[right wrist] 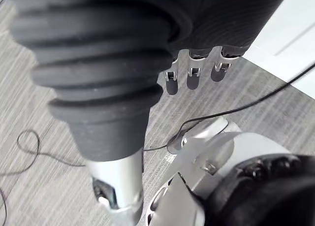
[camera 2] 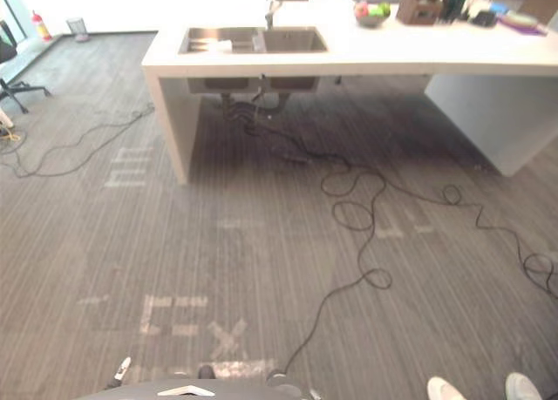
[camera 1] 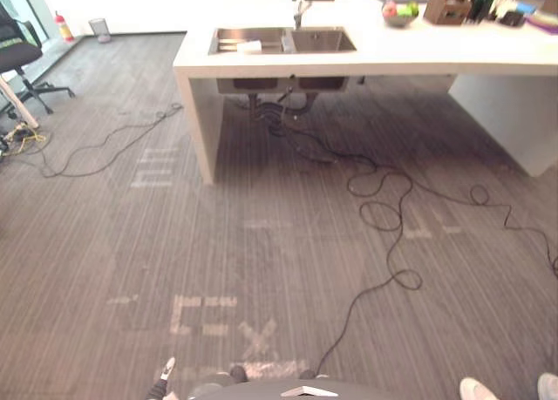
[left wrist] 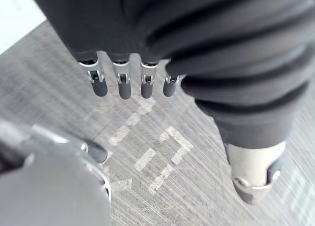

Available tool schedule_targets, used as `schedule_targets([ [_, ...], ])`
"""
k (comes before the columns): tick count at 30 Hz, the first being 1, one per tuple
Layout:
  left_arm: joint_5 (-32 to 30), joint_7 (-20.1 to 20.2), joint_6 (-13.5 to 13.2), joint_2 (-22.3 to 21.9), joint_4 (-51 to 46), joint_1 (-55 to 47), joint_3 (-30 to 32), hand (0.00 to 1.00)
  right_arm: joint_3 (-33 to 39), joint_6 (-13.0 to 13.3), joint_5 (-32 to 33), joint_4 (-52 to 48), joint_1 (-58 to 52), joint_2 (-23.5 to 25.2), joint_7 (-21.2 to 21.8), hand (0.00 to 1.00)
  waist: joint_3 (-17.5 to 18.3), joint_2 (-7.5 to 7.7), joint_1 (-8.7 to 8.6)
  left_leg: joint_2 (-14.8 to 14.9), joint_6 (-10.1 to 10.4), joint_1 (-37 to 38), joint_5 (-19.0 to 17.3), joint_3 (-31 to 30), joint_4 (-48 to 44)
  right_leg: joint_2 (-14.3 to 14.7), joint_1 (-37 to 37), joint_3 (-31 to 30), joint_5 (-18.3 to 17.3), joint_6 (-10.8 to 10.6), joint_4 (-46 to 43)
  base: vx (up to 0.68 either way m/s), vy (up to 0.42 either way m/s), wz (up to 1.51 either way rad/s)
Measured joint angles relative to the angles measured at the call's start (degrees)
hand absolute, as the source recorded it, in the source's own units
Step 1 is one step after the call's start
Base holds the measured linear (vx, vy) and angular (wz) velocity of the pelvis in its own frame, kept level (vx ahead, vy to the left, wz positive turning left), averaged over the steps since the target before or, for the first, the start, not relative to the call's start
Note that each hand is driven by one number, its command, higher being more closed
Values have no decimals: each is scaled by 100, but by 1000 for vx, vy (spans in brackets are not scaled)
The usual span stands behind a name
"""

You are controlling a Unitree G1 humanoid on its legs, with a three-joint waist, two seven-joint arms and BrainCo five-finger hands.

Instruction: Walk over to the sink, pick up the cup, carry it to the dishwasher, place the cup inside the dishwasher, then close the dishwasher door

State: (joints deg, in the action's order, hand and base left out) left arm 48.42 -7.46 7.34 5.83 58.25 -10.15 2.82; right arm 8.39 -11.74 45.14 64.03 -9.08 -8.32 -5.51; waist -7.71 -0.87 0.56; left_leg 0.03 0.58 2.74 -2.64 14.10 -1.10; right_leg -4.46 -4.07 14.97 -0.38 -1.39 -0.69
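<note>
The white cup [camera 1: 249, 45] in the sink [camera 1: 324, 41] seems light and slippery, so grasp its side; the left hand [left wrist: 124, 85] and right hand [right wrist: 193, 78] hang straight-fingered, empty.

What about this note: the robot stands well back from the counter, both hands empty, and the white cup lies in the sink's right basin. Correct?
Not quite. The left eye view shows the white cup in the left basin of the sink, not the right. The rest holds: the counter is far off, and the left hand and right hand are empty.
</note>
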Motion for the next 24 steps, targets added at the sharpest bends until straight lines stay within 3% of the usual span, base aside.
schedule_targets([
  [2,163,390,197,-25,83,38,50,0,131,161,34,18,8,40,19,0,-43,-54,-23,35,11,208,235,18,192,77,-148,8,97,-53,209,107,-21,-8],
  [5,397,739,438,-8,106,87,47,0,137,547,-38,-2,67,87,203,0,-48,-42,-20,64,-35,399,284,26,287,143,-347,16,177,-105,340,144,-23,-4],
  [10,304,1283,553,240,92,74,50,0,122,1028,-137,-332,301,172,576,0,-104,11,-44,101,-23,517,281,176,420,217,-406,-27,195,-127,493,87,-21,-14],
  [12,189,1332,514,278,-40,62,41,0,81,1187,-401,-717,435,287,694,0,-137,44,-45,105,21,541,250,215,416,218,-415,-32,209,-149,514,29,-7,-11],
  [17,-59,1260,564,250,-255,-18,47,0,63,1276,-1256,-913,647,326,813,0,-151,34,21,90,88,545,203,321,397,189,-395,-102,221,-165,523,-12,10,-9],
  [20,-752,984,539,165,-201,74,149,0,60,1160,-1632,-862,649,325,781,0,-245,16,26,97,78,554,192,412,374,189,-375,-189,250,-146,522,-43,-2,-18],
  [21,-1593,800,340,108,-148,105,265,0,75,1083,-1617,-722,645,303,754,0,-302,5,24,118,55,562,159,489,321,199,-375,-244,261,-130,524,-38,-6,-21],
  [24,-2648,628,-89,55,41,54,301,0,134,887,-1581,-590,502,299,718,0,-313,-10,3,148,75,606,91,618,298,227,-373,-351,248,-120,559,-31,-13,-23],
])
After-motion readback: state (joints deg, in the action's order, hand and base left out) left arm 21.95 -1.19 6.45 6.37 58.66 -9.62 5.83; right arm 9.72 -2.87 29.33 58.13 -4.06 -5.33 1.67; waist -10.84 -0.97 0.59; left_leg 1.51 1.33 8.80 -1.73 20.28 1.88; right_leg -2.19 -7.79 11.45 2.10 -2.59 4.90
